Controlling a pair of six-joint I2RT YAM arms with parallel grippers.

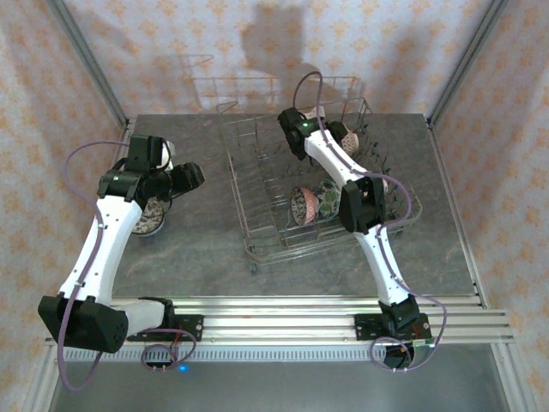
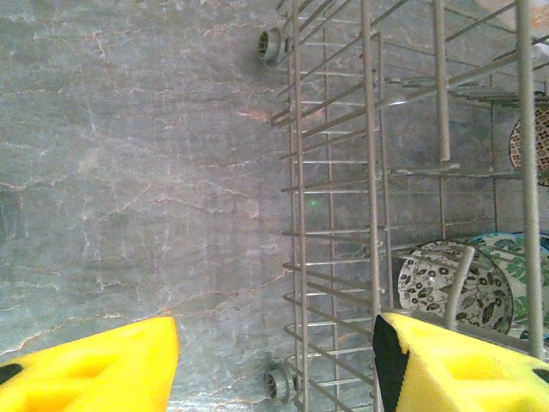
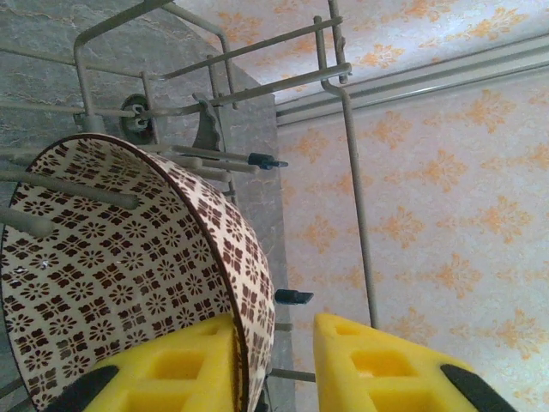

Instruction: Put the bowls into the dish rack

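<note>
A cream bowl with a brown flower pattern (image 3: 111, 283) stands on edge between the tines at the far end of the dish rack (image 1: 257, 172). My right gripper (image 3: 283, 322) straddles its rim. One yellow finger (image 3: 171, 369) lies against the inside, and the other finger (image 3: 386, 369) stands clear of the outside, so it is open. Other patterned bowls (image 1: 304, 203) stand in the rack's middle, and two of them (image 2: 446, 287) show through the wires. My left gripper (image 2: 274, 330) hovers open and empty over the table, just left of the rack. Another bowl (image 1: 147, 219) sits on the table under the left arm.
The rack's raised wire side (image 2: 369, 172) and its small wheels (image 2: 271, 45) lie right beside the left fingers. Patterned walls close in the grey stone table (image 1: 197, 249) behind and at both sides. Bare table lies left of and in front of the rack.
</note>
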